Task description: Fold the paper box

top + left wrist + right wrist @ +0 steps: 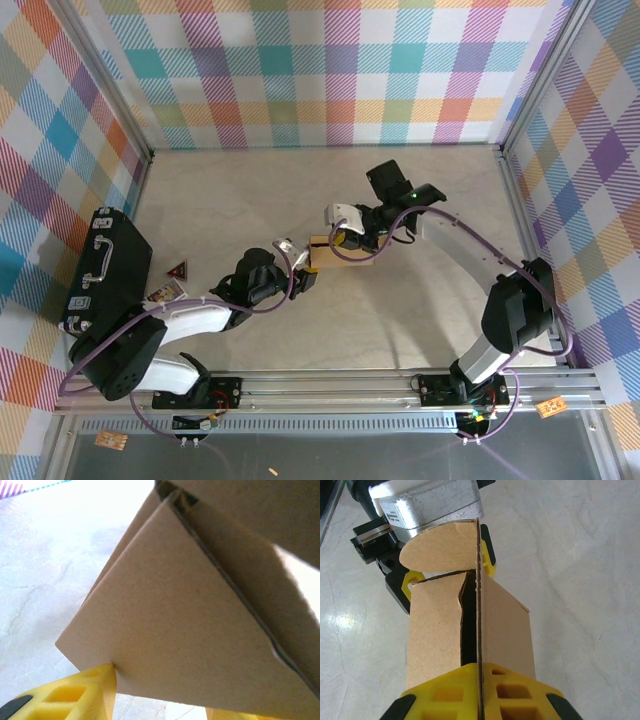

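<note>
Right fingers [445, 695] are clamped on a thin upright panel [479, 630] of the paper box [343, 256], which is at the middle of the table [250, 190] between the arms. Left fingers [85, 695] flank a loose flap [190, 620], one tip touching its corner; grip cannot be confirmed. Risk: opposing pulls could crease or tear the panel, or the flap could slip free. Both arms reach inward, wrists meeting at the box.

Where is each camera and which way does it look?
Top external: above, behind the bases, looking down at the pale table, both arms, brown cardboard box.
Left wrist: on the left arm, close against a box flap; yellow jaws below.
Right wrist: on the right arm, facing along the box its yellow jaws pinch.
All share the box.
</note>
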